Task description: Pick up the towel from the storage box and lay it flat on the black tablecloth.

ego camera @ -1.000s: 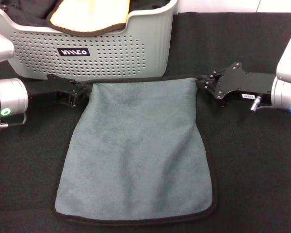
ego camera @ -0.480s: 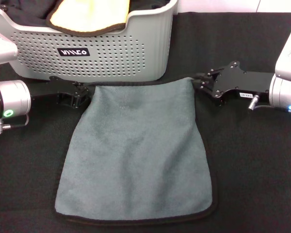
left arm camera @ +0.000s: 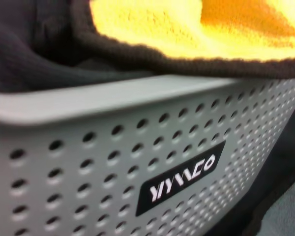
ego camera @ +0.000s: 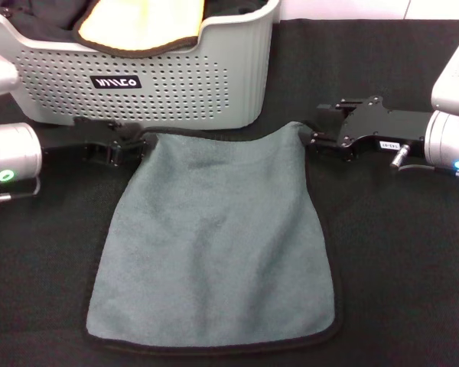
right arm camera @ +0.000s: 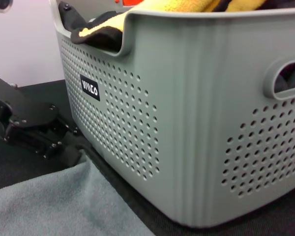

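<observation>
The towel (ego camera: 218, 245) is soft, fuzzy and grey-teal, with a thin black hem and round corners. It lies spread out on the black tablecloth (ego camera: 398, 267), a big, dull, felt-like sheet. Its near part is flat. Its far edge sits just in front of the storage box (ego camera: 176, 84) and sags a little in the middle.

The left gripper (ego camera: 130, 145) is low at the towel's far left corner. The right gripper (ego camera: 312, 138) is low at the far right corner. Both are opening and letting go of the cloth.

The storage box is smooth, pale grey-green plastic with rows of small round holes and a small black label (ego camera: 117, 82). A plush yellow cloth (ego camera: 141, 23) with dark trim hangs over its rim.
</observation>
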Controlling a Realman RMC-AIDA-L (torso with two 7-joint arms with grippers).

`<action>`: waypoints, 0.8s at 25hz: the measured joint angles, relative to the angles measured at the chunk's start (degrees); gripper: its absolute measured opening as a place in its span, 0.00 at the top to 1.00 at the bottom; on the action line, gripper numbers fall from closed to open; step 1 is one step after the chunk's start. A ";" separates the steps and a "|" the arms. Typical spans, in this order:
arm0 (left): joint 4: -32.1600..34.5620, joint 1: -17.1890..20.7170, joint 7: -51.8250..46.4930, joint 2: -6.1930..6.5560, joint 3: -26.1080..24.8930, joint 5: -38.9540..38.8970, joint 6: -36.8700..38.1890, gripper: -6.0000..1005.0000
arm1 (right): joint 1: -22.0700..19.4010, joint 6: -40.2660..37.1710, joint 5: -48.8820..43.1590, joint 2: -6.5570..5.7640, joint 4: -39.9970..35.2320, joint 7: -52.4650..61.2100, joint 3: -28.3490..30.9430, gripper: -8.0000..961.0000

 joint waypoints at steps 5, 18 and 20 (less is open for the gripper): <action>0.62 0.57 0.91 2.15 -0.16 -3.44 7.83 0.57 | -1.55 0.39 0.16 -0.08 -1.75 -0.04 0.28 0.42; 1.50 5.56 20.06 2.72 -0.01 -23.02 40.36 0.47 | -15.15 36.74 2.70 -0.28 -10.78 -10.59 14.29 0.13; 1.52 5.20 18.84 2.93 0.60 -22.50 42.67 0.47 | -15.13 41.65 4.11 -0.26 -8.70 -10.77 14.96 0.13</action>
